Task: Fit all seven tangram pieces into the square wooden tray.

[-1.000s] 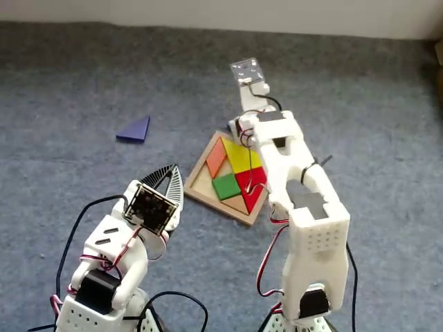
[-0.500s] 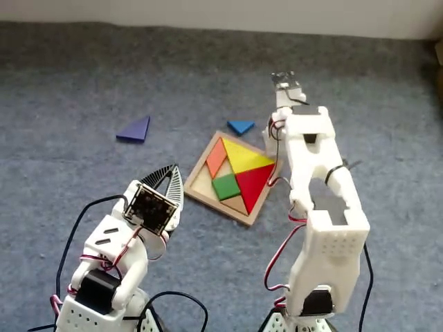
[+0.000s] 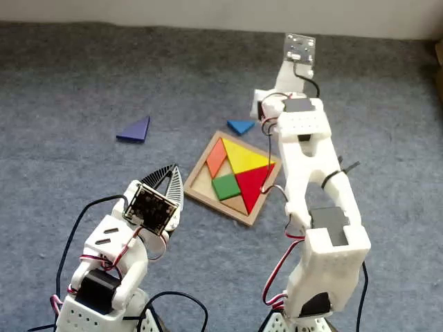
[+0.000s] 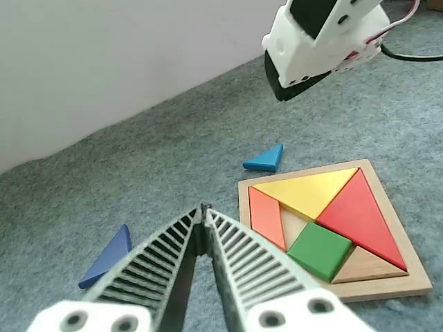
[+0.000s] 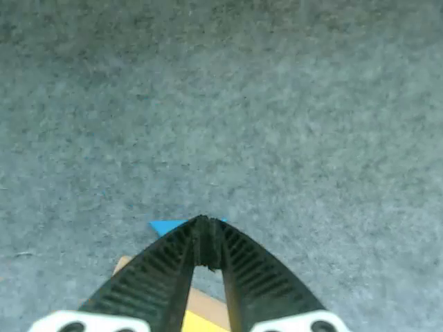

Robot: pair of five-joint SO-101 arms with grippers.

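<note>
The square wooden tray (image 3: 199, 191) lies mid-carpet holding orange, yellow, red and green pieces, with bare wood between them in two spots. A light blue triangle (image 3: 241, 126) lies on the carpet just beyond the tray's far corner. A dark blue triangle (image 3: 135, 130) lies farther left. My right gripper (image 3: 259, 108) is shut and empty, hanging over the carpet just above the light blue triangle (image 5: 165, 226). My left gripper (image 3: 174, 170) is shut and empty, near the tray's left edge. In the left wrist view it (image 4: 203, 211) points between the dark blue triangle (image 4: 107, 257) and the tray (image 4: 377, 287).
Grey carpet (image 3: 83, 76) covers the whole table. A pale wall (image 3: 208, 14) runs along the far edge. The right arm's white body (image 3: 311, 173) stretches along the tray's right side. Open carpet lies left of the dark blue triangle.
The right arm has swung right, off the tray, and stretched toward the far side. That uncovered the tray's red and yellow pieces and the light blue triangle. The left arm has kept still.
</note>
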